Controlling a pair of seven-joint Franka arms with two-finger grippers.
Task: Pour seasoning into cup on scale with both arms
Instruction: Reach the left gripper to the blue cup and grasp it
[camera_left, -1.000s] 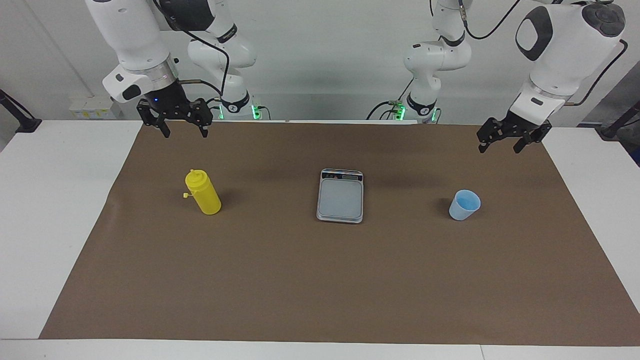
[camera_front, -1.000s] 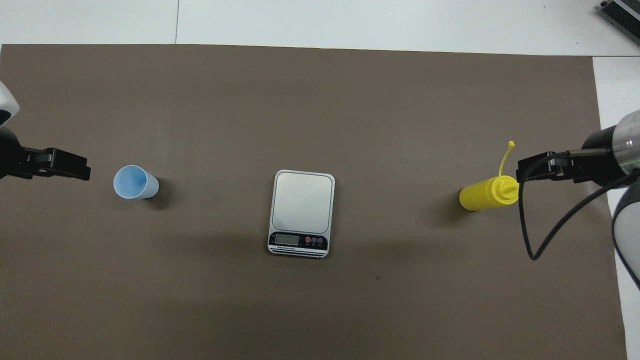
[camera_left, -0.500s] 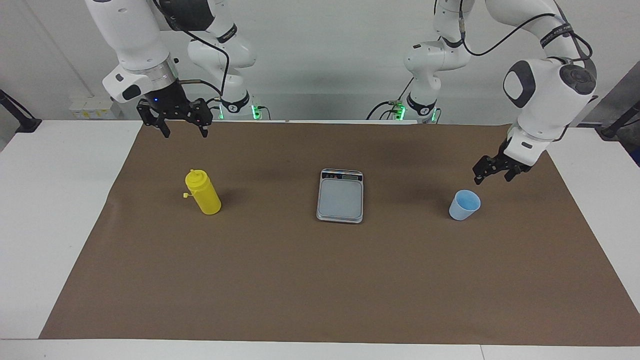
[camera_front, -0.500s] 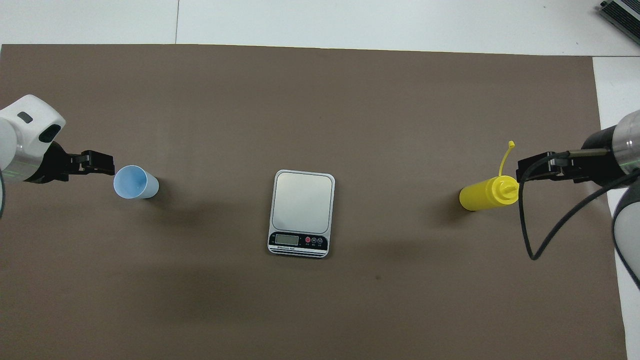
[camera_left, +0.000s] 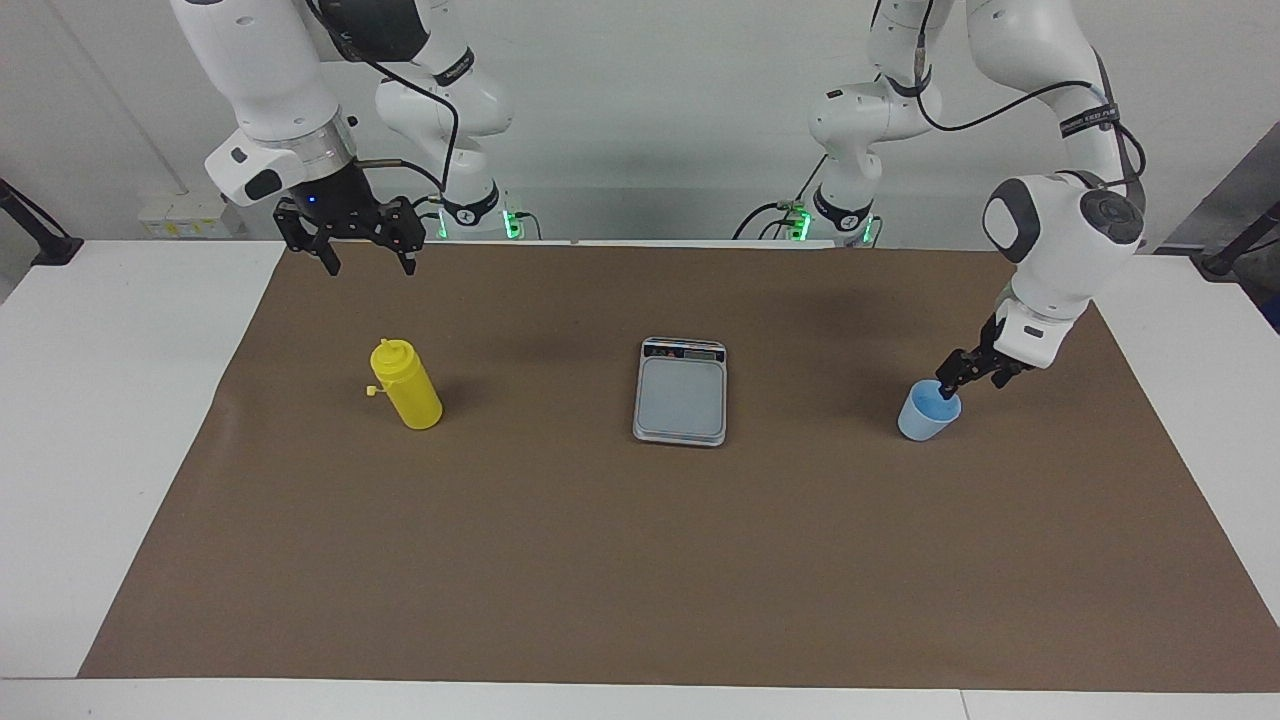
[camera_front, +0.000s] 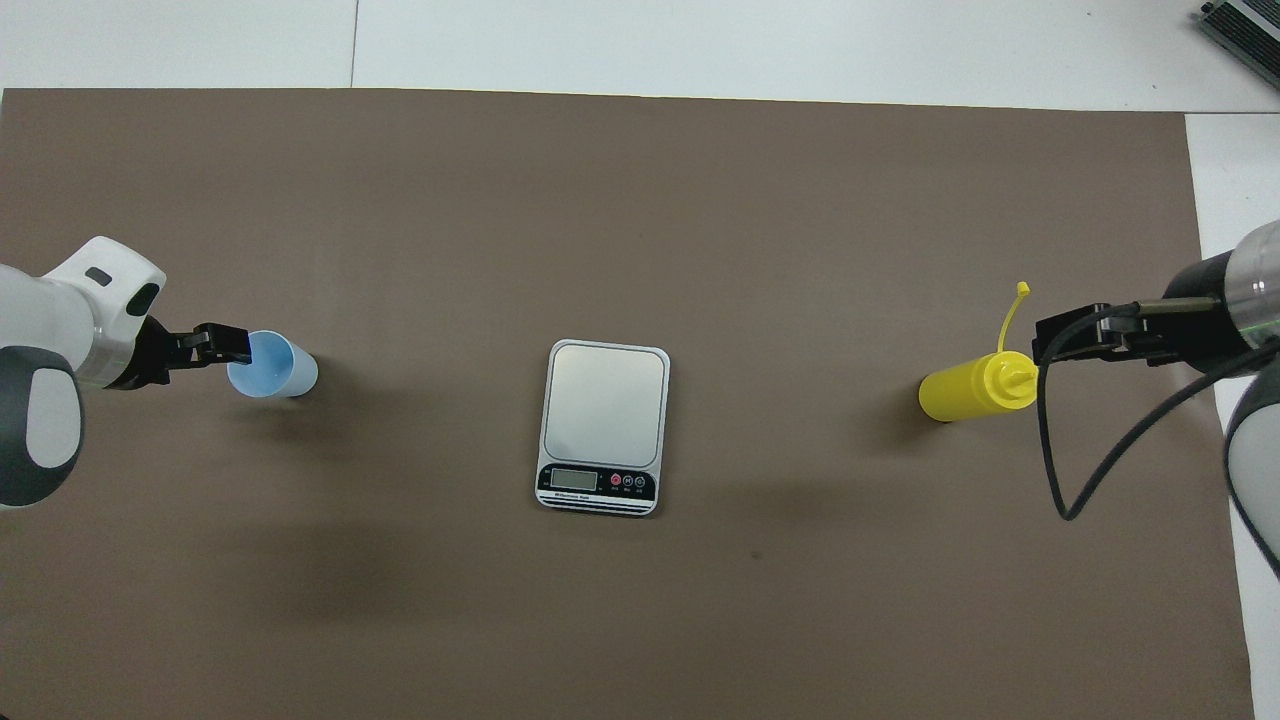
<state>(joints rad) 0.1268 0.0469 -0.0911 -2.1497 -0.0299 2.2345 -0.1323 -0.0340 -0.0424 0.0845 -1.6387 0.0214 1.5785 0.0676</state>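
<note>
Since a second ago the left end effector (camera_left: 962, 375) has been dropping from up in the air to the rim of the cup (camera_left: 929, 411), and it is now sitting at the rim's edge toward the left arm's end of the surface (camera_left: 140, 420), its fingers spread, apparently straddling the cup wall, not yet closed on it. The right end effector (camera_left: 365, 258) is waiting with open fingers over the mat (camera_left: 640, 560) near the seasoning (camera_left: 405, 385), holding nothing. In the overhead view the scale (camera_front: 603, 425) is lying mid-mat, with the cup at about nine o'clock from it and the seasoning at about three o'clock, both standing well apart from it. To do this pick well, I judge the fingers should be going a little deeper over the wall before closing gently (a light tapered cup tips easily), then lifting straight and carrying it to the weighing plate. No brand or label is readable; the writing under the scale's display is too small to tell.
</note>
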